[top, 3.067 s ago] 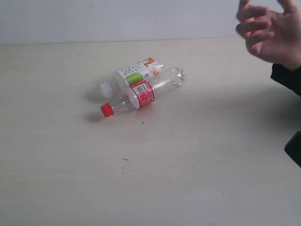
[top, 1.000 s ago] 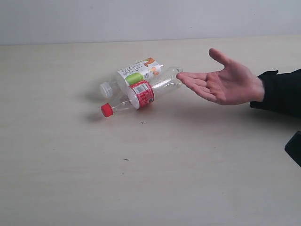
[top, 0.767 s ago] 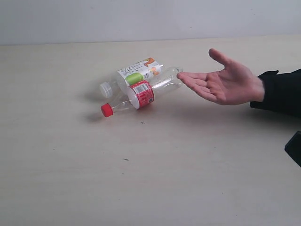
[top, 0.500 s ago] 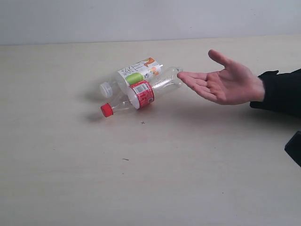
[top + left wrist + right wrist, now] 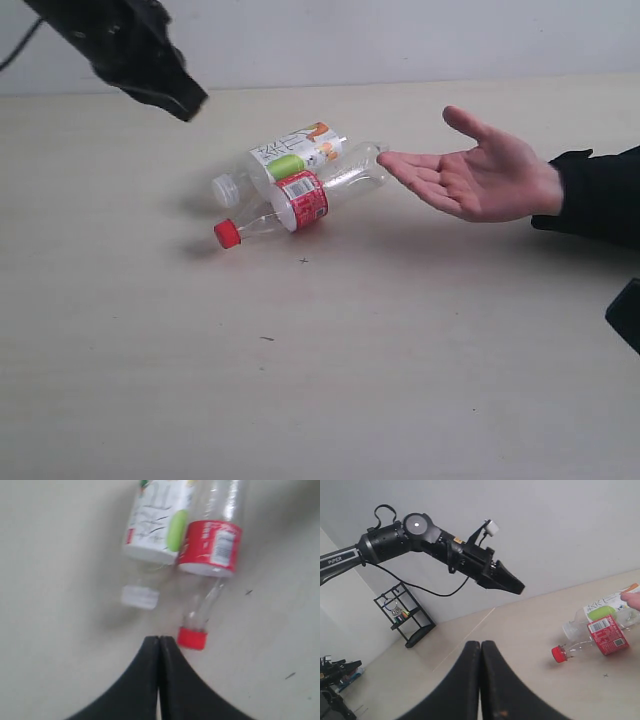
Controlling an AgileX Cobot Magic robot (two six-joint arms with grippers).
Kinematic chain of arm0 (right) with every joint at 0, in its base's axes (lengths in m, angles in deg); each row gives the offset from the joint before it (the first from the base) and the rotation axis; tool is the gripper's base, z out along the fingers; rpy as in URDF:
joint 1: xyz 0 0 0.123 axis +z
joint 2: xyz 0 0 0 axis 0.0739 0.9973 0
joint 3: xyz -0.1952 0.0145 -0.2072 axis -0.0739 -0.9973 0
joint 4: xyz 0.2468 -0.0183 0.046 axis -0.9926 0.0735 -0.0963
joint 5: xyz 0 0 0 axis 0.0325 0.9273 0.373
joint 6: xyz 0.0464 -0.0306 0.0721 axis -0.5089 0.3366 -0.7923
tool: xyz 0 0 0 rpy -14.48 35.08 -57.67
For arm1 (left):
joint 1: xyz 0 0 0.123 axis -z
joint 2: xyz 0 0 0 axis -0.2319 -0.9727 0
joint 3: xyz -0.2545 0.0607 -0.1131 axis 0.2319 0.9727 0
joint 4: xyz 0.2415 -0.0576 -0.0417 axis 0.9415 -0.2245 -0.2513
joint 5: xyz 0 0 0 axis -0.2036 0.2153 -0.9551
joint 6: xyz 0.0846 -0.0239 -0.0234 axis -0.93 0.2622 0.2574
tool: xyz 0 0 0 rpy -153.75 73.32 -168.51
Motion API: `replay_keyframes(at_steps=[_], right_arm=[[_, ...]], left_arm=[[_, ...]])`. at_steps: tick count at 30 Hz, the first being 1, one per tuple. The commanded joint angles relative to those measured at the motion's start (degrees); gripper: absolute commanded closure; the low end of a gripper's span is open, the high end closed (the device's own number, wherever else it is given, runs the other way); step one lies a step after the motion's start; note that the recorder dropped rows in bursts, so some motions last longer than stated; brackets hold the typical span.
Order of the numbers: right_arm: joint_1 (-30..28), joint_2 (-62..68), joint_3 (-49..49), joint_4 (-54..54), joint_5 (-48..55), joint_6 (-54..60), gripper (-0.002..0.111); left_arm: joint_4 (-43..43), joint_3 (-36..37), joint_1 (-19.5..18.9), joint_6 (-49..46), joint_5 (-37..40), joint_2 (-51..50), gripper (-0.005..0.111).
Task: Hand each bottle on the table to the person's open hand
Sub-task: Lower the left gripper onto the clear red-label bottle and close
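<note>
So from across the room: two bottles lie on their sides on the table [image 5: 400, 380], touching along their length, the red-label bottle [image 5: 300, 200] in front and the white-label bottle [image 5: 290, 157] behind it. Both run on a diagonal, caps toward the left, bases toward the open hand [image 5: 470, 180], which waits palm up just beside the clear bottle's base. The left gripper [image 5: 188, 105] hangs above and well to the left, holding nothing. Its own camera shows its jaws pressed together, pointing between the white cap [image 5: 140, 596] and the red cap [image 5: 192, 637]. I reckon it has to spread those jaws first, then come down across the red-label bottle's body, squeezing at right angles to the long axis near the label, not the skinny neck. Grabbing the front bottle should keep the other from rolling. The right gripper [image 5: 481, 645] is clenched and empty too, parked high and far from the bottles.
</note>
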Motion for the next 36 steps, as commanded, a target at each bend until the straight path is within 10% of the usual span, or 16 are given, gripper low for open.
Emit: replay_keyframes(at_steps=[1,18,27,36], right_arm=[[-0.1,-0.3,-0.3,-0.4,0.1,0.0,0.108],[-0.1,-0.3,-0.3,-0.4,0.1,0.0,0.108],[-0.1,-0.3,-0.3,-0.4,0.1,0.0,0.108],[-0.1,-0.3,-0.3,-0.4,0.1,0.0,0.108]], left_arm=[[-1.0,-0.4,7.1,0.4,-7.0,-3.1,0.107],[-2.7,-0.4,12.5,3.3,-16.3,-6.5,0.079],[-0.5,-6.8,12.5,9.6,-4.8,-12.1,0.049],[3.4,-11.3,12.5,9.4,-2.7,-16.3,0.047]])
